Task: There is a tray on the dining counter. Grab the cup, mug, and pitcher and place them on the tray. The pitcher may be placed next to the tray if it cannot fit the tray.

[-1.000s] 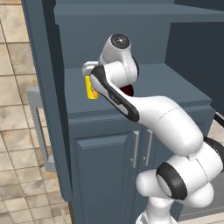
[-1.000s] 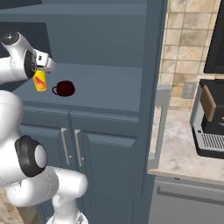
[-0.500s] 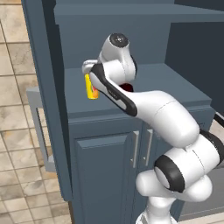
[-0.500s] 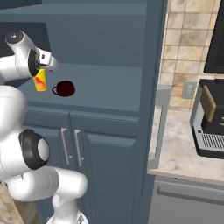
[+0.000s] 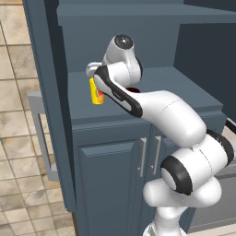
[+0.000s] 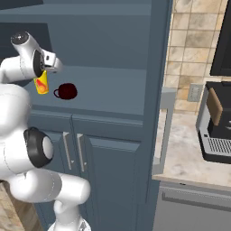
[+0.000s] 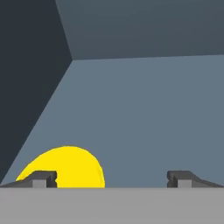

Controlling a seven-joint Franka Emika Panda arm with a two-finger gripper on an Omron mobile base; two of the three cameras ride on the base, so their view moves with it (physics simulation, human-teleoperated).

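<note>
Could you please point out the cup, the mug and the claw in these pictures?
cup [image 6: 42, 84], right base view, on its yellow side by the red mark.
mug [image 6: 67, 91], right base view, on its dark body.
claw [image 7: 111, 179], hand view, midway between its two fingertips.

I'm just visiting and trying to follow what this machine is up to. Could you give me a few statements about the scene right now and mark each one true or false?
1. The gripper has its jaws open. True.
2. The cup is yellow. True.
3. The mug is lying inside the open gripper. False: it stands on the cabinet shelf, beside the cup.
4. The cup sits centred between the fingertips. False: in the hand view it is off toward one fingertip.
5. The cabinet doors below the shelf are open. False: they are shut.
</note>
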